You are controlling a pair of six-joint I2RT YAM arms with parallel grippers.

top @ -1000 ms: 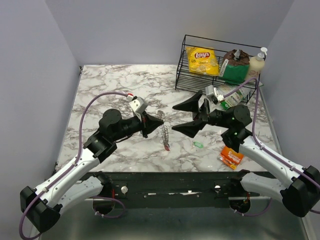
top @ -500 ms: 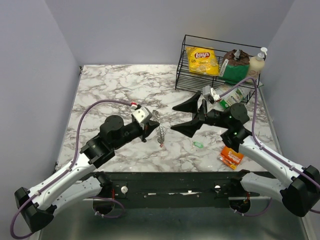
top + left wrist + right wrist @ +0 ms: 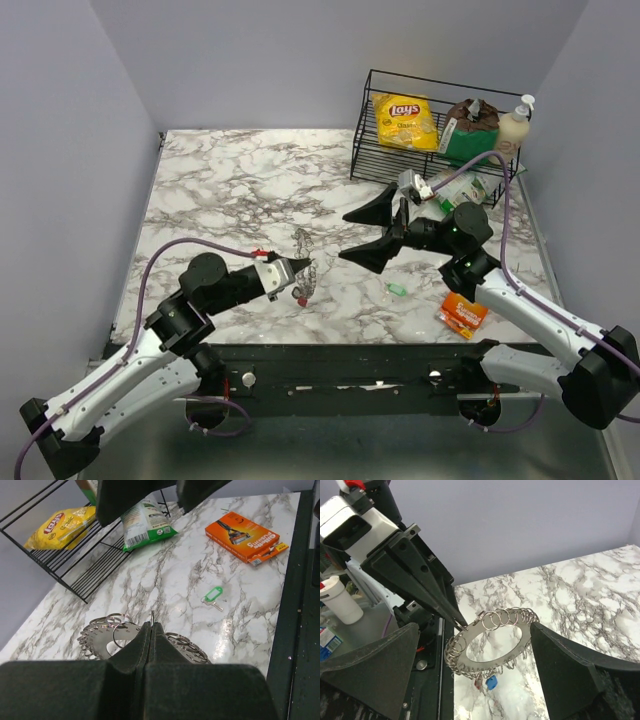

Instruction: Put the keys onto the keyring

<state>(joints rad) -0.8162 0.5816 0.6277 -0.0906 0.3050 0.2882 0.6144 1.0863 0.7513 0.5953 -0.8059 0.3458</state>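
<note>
left hand [image 3: 151,628] pinching keyring [image 3: 97,641], right hand [image 3: 345,237] agape

The light is bright, even and diffuse, falling from above, and shadows on the marble table [image 3: 220,180] are faint and soft-edged. The top view is sharp throughout. In the left wrist view a pale sheen lies on the marble just right of the left gripper [image 3: 151,630], whose near body is blurred. The right gripper [image 3: 475,630] looks soft too, while the keyring [image 3: 485,664] between its fingers [image 3: 370,665] is crisp.
</note>
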